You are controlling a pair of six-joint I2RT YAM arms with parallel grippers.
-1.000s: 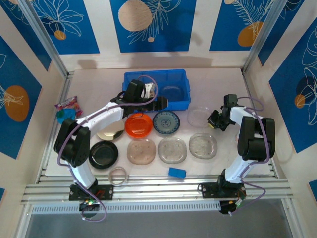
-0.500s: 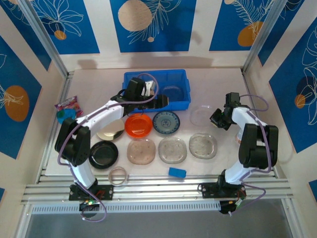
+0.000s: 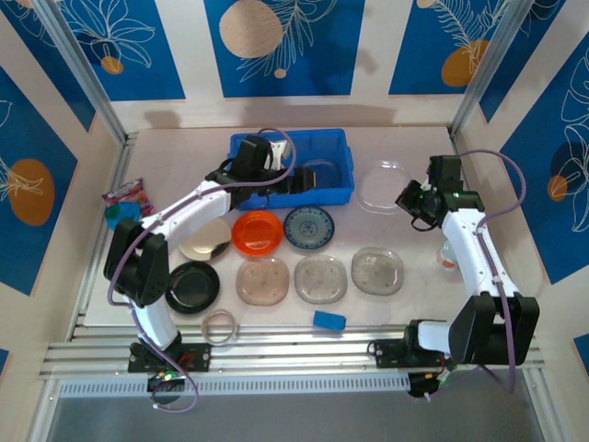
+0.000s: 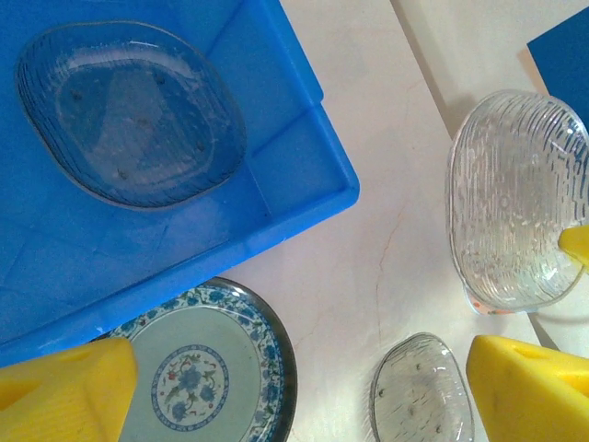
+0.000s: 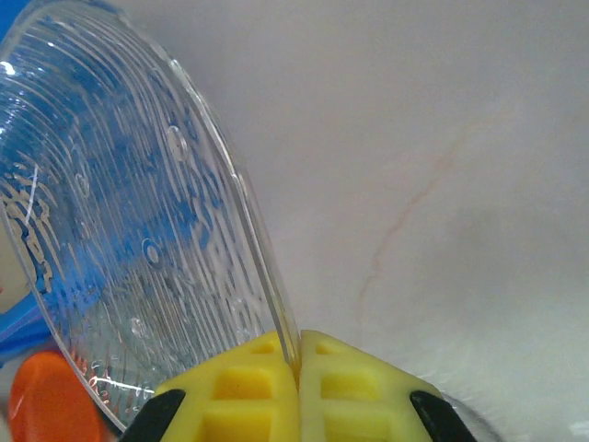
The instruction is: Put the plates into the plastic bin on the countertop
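Left arm: reaches from its near-left base diagonally far and right, with the wrist over the blue bin (image 3: 304, 135).
Left tool (image 3: 302, 182): released, with the fingers spread wide and nothing between them. It hangs above the bin's near wall.
Right arm: stretched from its near-right base to the far right of the bench (image 3: 175, 161).
Right tool (image 5: 296, 387): clenched on the rim of the ribbed clear plate (image 3: 380, 181), with both fingers pinching the edge.
Ribbed clear plate: tilted, to the right of the bin and apart from its right wall, just left of the right tool.
Bin contents: one smoky plate (image 4: 129, 110) lies flat in the right half.
Middle row, just near of the bin: silver plate (image 3: 204, 241), orange plate (image 3: 257, 232), patterned plate (image 3: 308, 226).
Near row: black plate (image 3: 192, 285), then three translucent plates (image 3: 320, 278) side by side to its right.
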